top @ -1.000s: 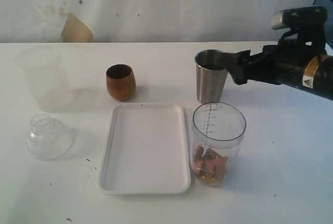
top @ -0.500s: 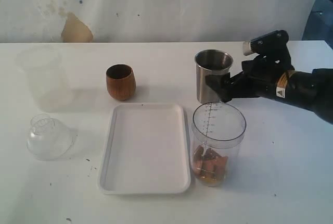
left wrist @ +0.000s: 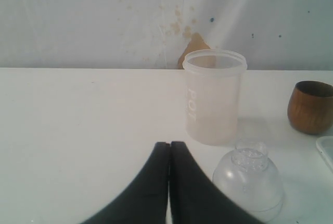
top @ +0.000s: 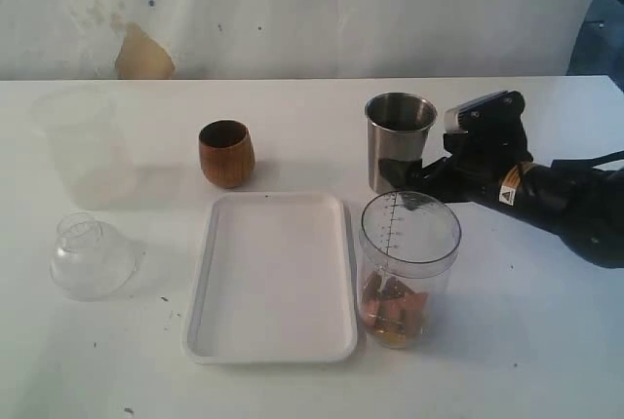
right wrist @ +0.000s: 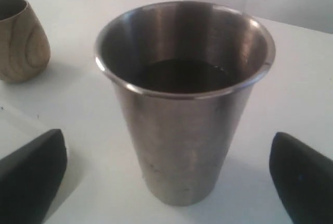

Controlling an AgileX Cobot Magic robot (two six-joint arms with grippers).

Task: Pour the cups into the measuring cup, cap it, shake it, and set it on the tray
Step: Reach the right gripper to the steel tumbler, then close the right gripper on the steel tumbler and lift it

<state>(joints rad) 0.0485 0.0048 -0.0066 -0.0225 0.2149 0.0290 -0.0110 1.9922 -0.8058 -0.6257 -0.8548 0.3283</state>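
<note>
My right pincer [top: 424, 177] reaches in from the right with its jaws spread wide, one on either side of the stainless-steel tumbler [top: 398, 141]; in the right wrist view both black fingertips [right wrist: 32, 168] stand clear of the metal, so I have hold of nothing; the tumbler stands upright on the white table [top: 546, 341] and something dark lies inside it, well below the rim. My left pincer [left wrist: 169, 148] is pressed fully closed, finger against finger, with nothing between them; it hangs over bare tabletop at the left of the scene. The measuring cup [top: 408, 263] stands upright and uncapped just right of the tray [top: 273, 278], on the near side of the tumbler and close to it; orange-brown pieces lie at its bottom, and its printed scale is on the far wall; whether it touches the tray's rim I cannot tell. The tray lies flat in the middle with nothing on it. The wooden cup [top: 226, 153] stands upright beyond the tray's far left corner, well apart from the tumbler. Far to the left stands a frosted plastic cup [top: 83, 141], and nearer, just beside it, a clear dome-shaped lid [top: 90, 255] rests with its short neck upward.
</note>
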